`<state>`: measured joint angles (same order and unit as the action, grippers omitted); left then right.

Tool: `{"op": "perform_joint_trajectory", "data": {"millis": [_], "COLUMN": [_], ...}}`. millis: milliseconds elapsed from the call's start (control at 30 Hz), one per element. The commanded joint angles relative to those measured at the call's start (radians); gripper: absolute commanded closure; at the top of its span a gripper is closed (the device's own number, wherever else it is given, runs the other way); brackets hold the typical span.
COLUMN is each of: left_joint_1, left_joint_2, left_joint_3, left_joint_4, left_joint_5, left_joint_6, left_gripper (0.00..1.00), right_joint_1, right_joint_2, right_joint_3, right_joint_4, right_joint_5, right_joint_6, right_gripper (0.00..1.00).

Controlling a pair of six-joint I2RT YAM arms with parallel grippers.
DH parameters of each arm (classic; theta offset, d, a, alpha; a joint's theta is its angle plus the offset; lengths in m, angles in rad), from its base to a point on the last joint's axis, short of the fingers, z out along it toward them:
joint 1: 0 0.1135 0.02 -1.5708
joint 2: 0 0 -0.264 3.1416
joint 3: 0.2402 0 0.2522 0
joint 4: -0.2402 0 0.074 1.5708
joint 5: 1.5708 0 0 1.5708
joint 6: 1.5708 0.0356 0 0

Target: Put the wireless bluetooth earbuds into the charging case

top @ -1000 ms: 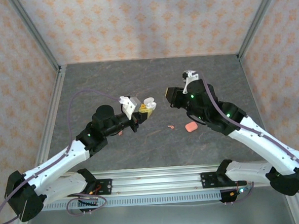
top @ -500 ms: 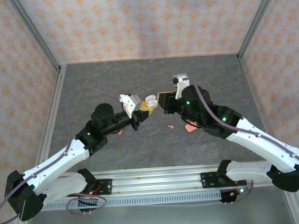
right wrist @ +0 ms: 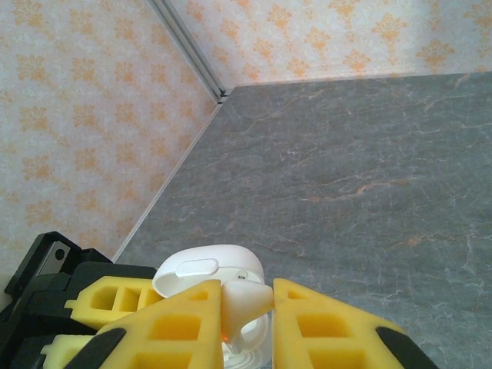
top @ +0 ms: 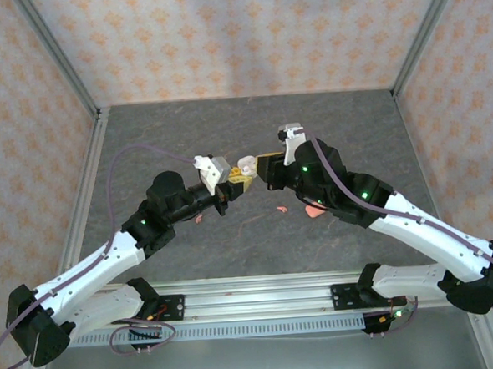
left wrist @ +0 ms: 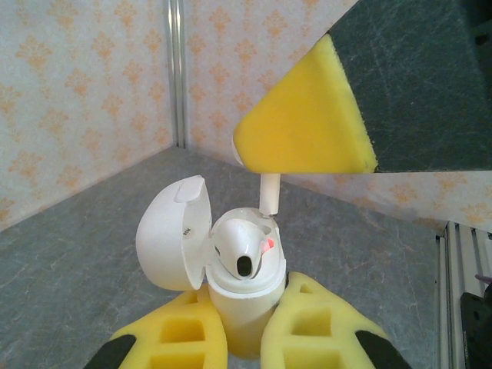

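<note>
- Our right tool point(right wrist: 246, 311) is pinched narrow on a white earbud point(left wrist: 269, 194), its stem pointing down just above the empty socket.
- Our left tool point(left wrist: 244, 334) is clamped around the white charging case point(left wrist: 240, 296), raised off the counter point(top: 185, 138) with its lid point(left wrist: 173, 234) flipped back. A second white earbud point(left wrist: 242, 250) sits inside.
- If the stem meets the socket rim off-line, we judge a push could twist the case in its grip or pop the earbud loose.
- A pink earbud point(top: 281, 208) and pink case point(top: 314, 210) lie on the counter, near each other.
</note>
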<state>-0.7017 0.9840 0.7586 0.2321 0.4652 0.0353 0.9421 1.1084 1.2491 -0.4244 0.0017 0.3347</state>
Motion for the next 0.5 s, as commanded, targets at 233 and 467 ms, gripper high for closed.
{"op": "perform_joint_trajectory", "data": {"millis": [233,467], "left_joint_1": [-0.019,-0.021], "left_joint_2": [-0.008,-0.010], "left_joint_3": [0.017,0.020], "left_joint_4": [0.026,0.019], "left_joint_5": [0.012,0.008], "left_joint_6": [0.008,0.010], "left_gripper": [1.00,1.00], "right_joint_1": [0.010,0.011], "right_joint_2": [0.015,0.028], "right_joint_3": [0.017,0.024], "right_joint_4": [0.014,0.002], "right_joint_5": [-0.021,-0.039], "right_joint_6": [-0.029,-0.036], "right_gripper": [0.81,0.81]}}
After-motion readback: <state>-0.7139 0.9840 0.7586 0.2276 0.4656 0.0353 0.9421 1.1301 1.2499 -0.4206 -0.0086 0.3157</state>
